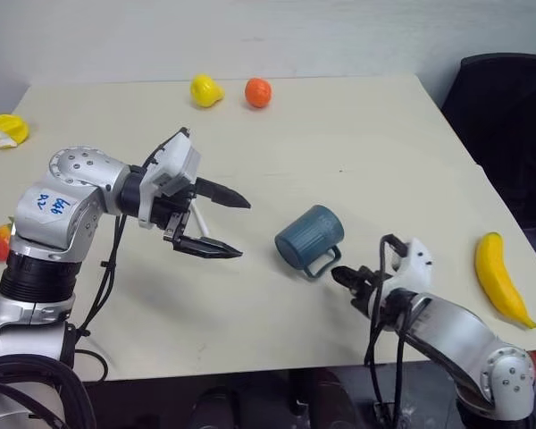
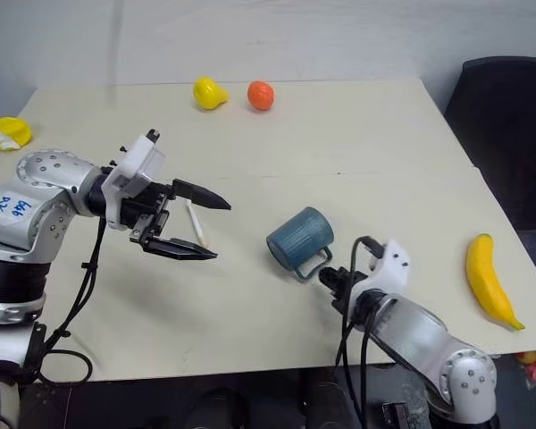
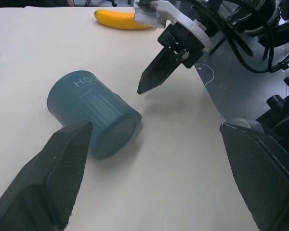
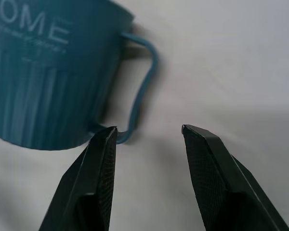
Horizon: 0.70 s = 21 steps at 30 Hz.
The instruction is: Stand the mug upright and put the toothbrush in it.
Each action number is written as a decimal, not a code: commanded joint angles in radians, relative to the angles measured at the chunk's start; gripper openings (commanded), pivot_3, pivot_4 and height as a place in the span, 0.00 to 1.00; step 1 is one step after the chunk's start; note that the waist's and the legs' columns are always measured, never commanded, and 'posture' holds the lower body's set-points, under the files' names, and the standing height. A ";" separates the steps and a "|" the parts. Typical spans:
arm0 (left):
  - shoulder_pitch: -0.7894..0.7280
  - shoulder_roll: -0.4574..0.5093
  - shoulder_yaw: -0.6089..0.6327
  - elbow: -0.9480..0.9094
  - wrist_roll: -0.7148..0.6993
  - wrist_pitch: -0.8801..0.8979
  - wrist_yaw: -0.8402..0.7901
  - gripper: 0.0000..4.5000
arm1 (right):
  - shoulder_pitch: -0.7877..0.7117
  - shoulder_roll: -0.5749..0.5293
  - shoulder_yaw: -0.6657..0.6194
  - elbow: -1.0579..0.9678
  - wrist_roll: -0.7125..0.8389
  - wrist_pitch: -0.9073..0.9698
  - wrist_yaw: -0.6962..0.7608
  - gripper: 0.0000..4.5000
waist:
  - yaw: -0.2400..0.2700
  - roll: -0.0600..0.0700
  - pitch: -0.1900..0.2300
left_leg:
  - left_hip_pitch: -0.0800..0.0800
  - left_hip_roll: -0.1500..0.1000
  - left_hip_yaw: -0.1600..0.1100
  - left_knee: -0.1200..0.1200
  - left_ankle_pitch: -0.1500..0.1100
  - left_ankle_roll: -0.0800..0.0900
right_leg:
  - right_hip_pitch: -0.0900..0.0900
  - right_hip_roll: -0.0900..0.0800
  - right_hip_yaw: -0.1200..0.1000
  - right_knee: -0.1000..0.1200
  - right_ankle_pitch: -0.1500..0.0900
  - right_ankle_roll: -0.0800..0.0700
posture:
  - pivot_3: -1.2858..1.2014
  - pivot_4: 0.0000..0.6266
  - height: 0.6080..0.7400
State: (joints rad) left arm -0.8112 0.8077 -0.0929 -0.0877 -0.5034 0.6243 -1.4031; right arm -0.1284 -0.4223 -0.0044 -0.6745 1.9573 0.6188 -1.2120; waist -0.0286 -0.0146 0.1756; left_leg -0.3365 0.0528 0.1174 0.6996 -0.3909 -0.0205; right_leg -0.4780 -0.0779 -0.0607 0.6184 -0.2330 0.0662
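Far left table (image 1: 277,170) edge: a yellow object (image 1: 4,130), partly cut off by the frame, can't ID it. Lower down, a red-orange thing (image 1: 2,242) mostly hidden behind the left arm.

Left gripper (image 1: 220,225) hovers over the table, fingers spread wide, nothing in them, pointing toward the mug. The toothbrush (image 2: 196,222) lies flat on the table right behind that gripper; the head views show just a short white stretch between the two fingers, rest is covered by the gripper, bristle end not discernible.

Back of the table: yellow fruit (image 1: 205,90) and an orange one (image 1: 258,92), side by side, well apart from everything else.

Centre: the mug (image 1: 309,239) is on its side, not upright, handle (image 4: 143,82) toward the right gripper. Pale "HOME" lettering readable on its wall. Which end is the open mouth is hard to tell.

Right gripper (image 4: 149,134) is just beside the handle, fingers partly apart, gripping nothing. One fingertip (image 4: 107,137) sits at the lower bend of the handle loop; touching or just short, can't tell.

Far right: banana (image 1: 498,278) near the table edge, then a dark chair (image 1: 509,116), cut off.
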 commanded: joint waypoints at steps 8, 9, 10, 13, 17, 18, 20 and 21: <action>-0.015 0.003 0.014 -0.030 -0.013 0.001 0.017 1.00 | -0.097 -0.023 -0.055 0.222 0.015 0.170 0.126 0.49 | 0.002 0.000 0.000 | -0.001 0.000 0.000 0.000 -0.001 0.002 | 0.000 0.000 -0.001 -0.002 0.000 0.000 | 0.52 0.24 1.00; -0.016 0.002 0.013 -0.028 -0.013 0.000 0.017 1.00 | -0.102 -0.020 -0.058 0.237 0.015 0.184 0.129 0.49 | 0.002 0.000 0.000 | -0.001 0.000 0.000 0.000 -0.001 0.002 | 0.000 0.000 -0.001 -0.002 0.000 0.001 | 0.52 0.24 1.00; -0.016 0.000 0.013 -0.028 -0.012 -0.002 0.018 1.00 | -0.107 -0.019 -0.059 0.252 0.015 0.199 0.135 0.49 | 0.002 0.000 0.000 | -0.001 0.000 0.000 0.000 -0.001 0.002 | 0.000 0.000 -0.001 -0.002 0.000 0.001 | 0.52 0.24 1.00; -0.017 -0.005 0.012 -0.027 -0.012 -0.004 0.021 1.00 | -0.132 -0.009 -0.060 0.295 0.015 0.233 0.147 0.40 | 0.002 0.000 0.000 | -0.001 0.000 0.001 0.000 -0.001 0.002 | 0.000 0.000 -0.001 -0.002 0.000 0.001 | 0.52 0.24 1.00; -0.015 -0.010 0.012 -0.024 -0.010 -0.007 0.022 1.00 | -0.163 0.004 -0.062 0.328 0.015 0.258 0.154 0.11 | 0.000 0.000 0.000 | -0.001 0.000 0.001 0.000 -0.001 0.002 | 0.000 0.000 0.000 -0.002 0.000 0.001 | 0.52 0.24 1.00; -0.014 -0.011 0.013 -0.022 -0.010 -0.009 0.022 1.00 | -0.167 0.007 -0.063 0.332 0.015 0.263 0.154 0.04 | 0.000 0.000 0.000 | -0.001 0.001 0.001 0.000 -0.001 0.002 | 0.000 0.000 0.000 -0.002 0.000 0.001 | 0.52 0.24 1.00; -0.012 -0.012 0.015 -0.018 -0.009 -0.011 0.024 1.00 | -0.176 0.004 -0.065 0.338 0.015 0.276 0.156 0.01 | 0.001 0.000 0.000 | -0.001 0.001 0.001 0.000 -0.001 0.002 | 0.000 0.000 -0.001 -0.001 0.000 0.001 | 0.52 0.24 1.00; -0.010 -0.012 0.017 -0.017 -0.009 -0.012 0.026 1.00 | -0.182 -0.007 -0.066 0.341 0.015 0.286 0.163 0.01 | 0.001 0.000 0.000 | -0.001 0.001 0.001 0.000 -0.001 0.002 | 0.000 0.000 -0.001 -0.002 0.000 0.001 | 0.52 0.24 1.00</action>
State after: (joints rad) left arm -0.8114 0.7937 -0.0958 -0.1012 -0.5036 0.6224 -1.3828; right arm -0.3010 -0.4159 -0.0569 -0.3246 1.9631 0.8877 -1.0609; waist -0.0275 -0.0148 0.1754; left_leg -0.3376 0.0532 0.1184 0.6998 -0.3919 -0.0186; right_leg -0.4785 -0.0778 -0.0614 0.6167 -0.2324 0.0670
